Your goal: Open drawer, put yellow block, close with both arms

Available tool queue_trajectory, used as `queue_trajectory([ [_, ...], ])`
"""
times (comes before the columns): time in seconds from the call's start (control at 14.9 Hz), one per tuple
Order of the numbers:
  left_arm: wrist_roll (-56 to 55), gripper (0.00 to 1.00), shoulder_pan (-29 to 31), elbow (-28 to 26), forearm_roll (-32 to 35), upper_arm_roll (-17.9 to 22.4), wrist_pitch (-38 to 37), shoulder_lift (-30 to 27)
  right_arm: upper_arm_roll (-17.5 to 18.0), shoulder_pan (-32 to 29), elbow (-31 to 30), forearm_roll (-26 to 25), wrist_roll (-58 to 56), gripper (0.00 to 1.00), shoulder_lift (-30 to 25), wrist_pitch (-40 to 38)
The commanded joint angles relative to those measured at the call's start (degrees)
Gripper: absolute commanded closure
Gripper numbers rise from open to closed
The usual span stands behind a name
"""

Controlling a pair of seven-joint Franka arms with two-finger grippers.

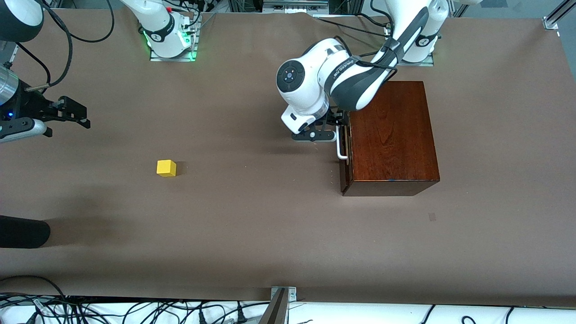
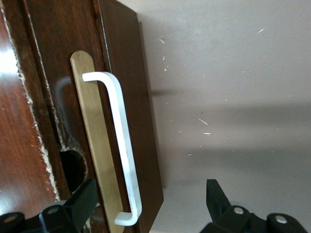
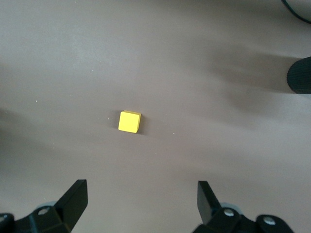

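The dark reddish-brown wooden box (image 1: 391, 135) stands toward the left arm's end of the table. Its drawer (image 2: 129, 97) looks shut, and the front faces the right arm's end. The white bar handle (image 1: 342, 146) (image 2: 121, 141) runs along that front. My left gripper (image 1: 338, 128) (image 2: 148, 201) is open, and one end of the handle lies between its fingers (image 2: 80, 201) without touching them. The yellow block (image 1: 166, 168) (image 3: 129, 121) lies alone on the table, toward the right arm's end. My right gripper (image 1: 81, 114) (image 3: 141, 194) hangs open and empty above the table, short of the block.
The brown table cover (image 1: 252, 216) lies bare between block and box. A dark rounded object (image 1: 22, 231) (image 3: 301, 75) juts in at the table's edge near the right arm's end. Cables (image 1: 135, 310) run along the edge nearest the front camera.
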Motion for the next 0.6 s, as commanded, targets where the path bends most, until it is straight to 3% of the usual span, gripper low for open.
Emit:
queue_trajectory([
  [0.0, -0.37, 0.00, 0.18, -0.94, 2.01, 0.51, -0.40, -0.08, 0.34, -0.62, 1.37, 0.01, -1.10, 0.00, 0.38, -0.90],
  [0.2, -0.98, 0.00, -0.17, -0.77, 5.61, 0.42, 0.30, 1.76, 0.34, -0.71, 1.37, 0.01, -1.10, 0.00, 0.38, -0.90],
  [0.54, -1.86, 0.00, -0.17, -0.77, 5.88, 0.42, 2.15, 3.26, 0.42, -0.62, 1.37, 0.10, -1.01, 0.00, 0.38, -0.98],
])
